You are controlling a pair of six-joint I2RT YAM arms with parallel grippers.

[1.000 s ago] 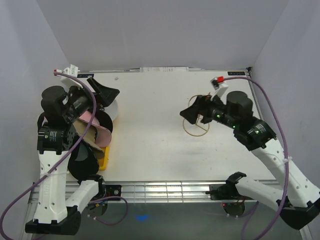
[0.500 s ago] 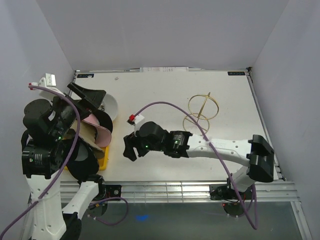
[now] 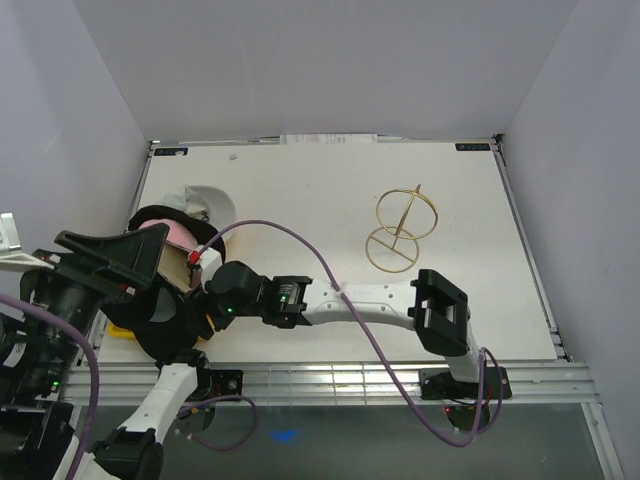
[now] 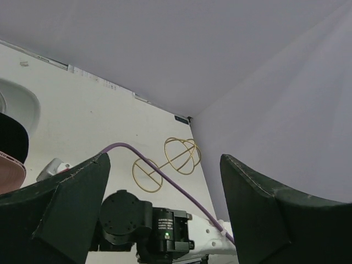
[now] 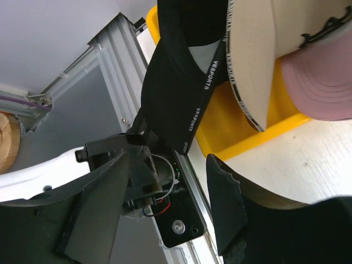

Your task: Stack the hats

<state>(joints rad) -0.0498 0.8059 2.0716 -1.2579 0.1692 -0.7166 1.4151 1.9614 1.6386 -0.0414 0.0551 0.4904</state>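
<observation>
White plastic shells cover the left arm and right arm, joined by black motor housings with small green lights. A thin purple cable runs from each wrist. The left claw and right claw have matte black wedge fingers.

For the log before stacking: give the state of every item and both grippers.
yellow tray, under the hats
black hat, draped over yellow tray's edge
pink hat, wedged in pile
tan hat, on edge between black hat and pink hat
white hat, at pile's far end
gold wire stand, upright, apart
left gripper, jaws open, empty, raised
right gripper, jaws open, empty, by black hat
</observation>
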